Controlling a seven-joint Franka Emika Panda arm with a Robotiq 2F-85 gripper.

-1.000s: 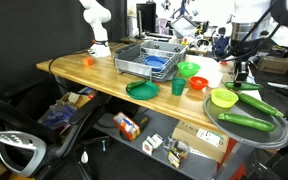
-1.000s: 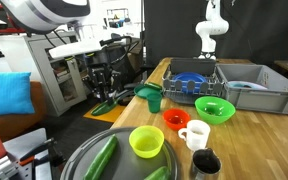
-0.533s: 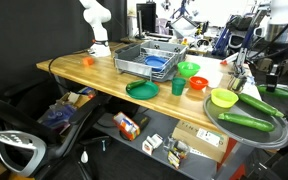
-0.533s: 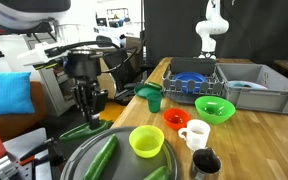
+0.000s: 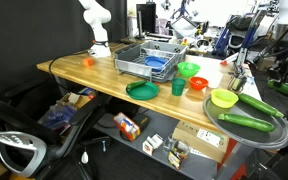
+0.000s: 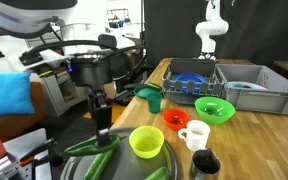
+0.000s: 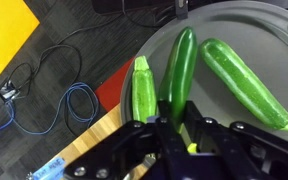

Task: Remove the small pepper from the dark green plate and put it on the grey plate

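1. Far left in an exterior view, the arm (image 6: 87, 72) reaches in from the upper corner. Its dark wrist is turned straight down, and the tool (image 6: 102, 122) hangs near-vertical over the left edge of the grey plate (image 6: 129, 170).
2. Right under the tool in that view lies the small pepper (image 6: 89, 147), a dark green streak slanting across the plate's rim. Whether it touches the plate cannot be told.
3. The wrist view looks straight down, with the tool (image 7: 182, 128) at the bottom of the picture. Its fingers are drawn in close, one on each side of the pepper's near end, so it has the pepper gripped.
4. Left to right in the wrist view there is first a green zucchini. Then comes the small pepper (image 7: 180, 70), running away from the fingers, and then a broad green vegetable (image 7: 242, 80). The two outer ones lie on the grey plate (image 7: 239, 20).
5. Just right of the tool in the exterior view, a yellow-green bowl (image 6: 147, 141) sits on the grey plate.
6. The dark green plate (image 5: 141, 89) sits at the front edge of the bench (image 5: 94, 72), well apart from the grey plate (image 5: 269, 137), and a dark green vegetable shows on it.
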